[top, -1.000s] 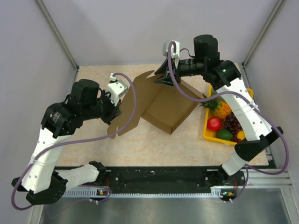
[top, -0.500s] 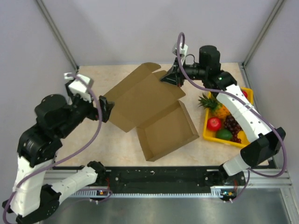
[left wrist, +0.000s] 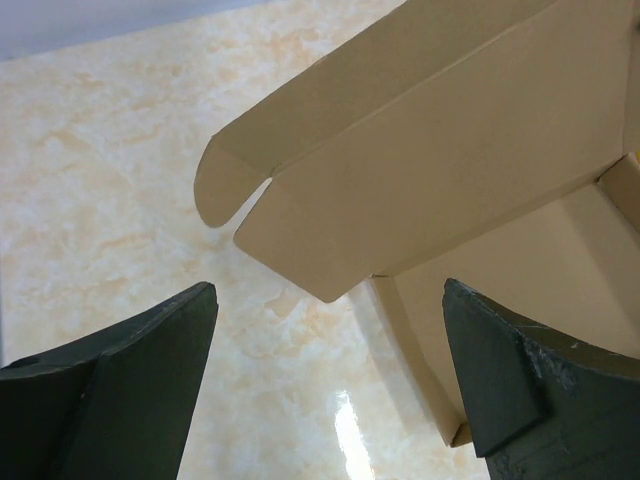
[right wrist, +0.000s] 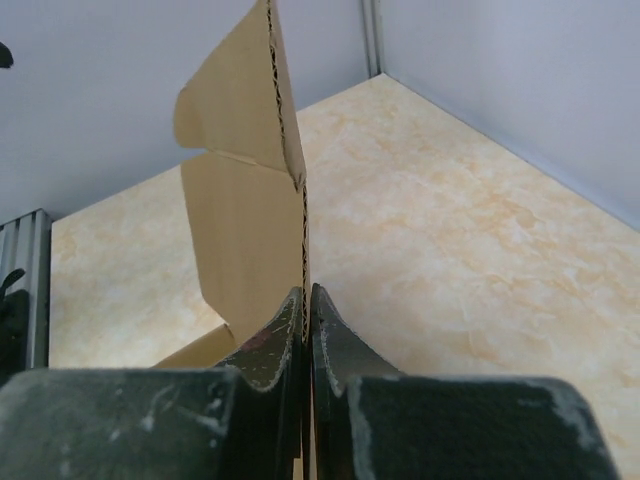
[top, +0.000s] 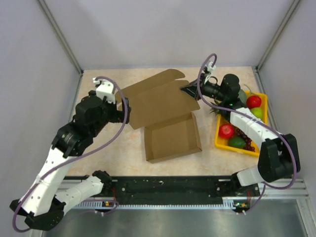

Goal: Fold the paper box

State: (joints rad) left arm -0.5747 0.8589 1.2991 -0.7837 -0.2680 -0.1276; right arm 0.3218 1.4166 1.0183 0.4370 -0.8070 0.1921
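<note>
Paper box [top: 173, 142] dropped onto the counter [top: 98, 148]; left tool [top: 122, 106] let go.
We see right tool [top: 187, 89] clenched on lid's right edge; left, agape, sits just beside lid's left corner.

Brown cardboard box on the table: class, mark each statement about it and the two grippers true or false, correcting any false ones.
1. The right gripper is shut on an edge of the brown cardboard box. True.
2. The left gripper grips the box's lid. False: it is open, holding nothing.
3. The box's lid is closed over its base. False: the lid stands open, the base's inside showing.
4. A yellow plastic fruit tray sits on the box's right in the top view. True.
</note>
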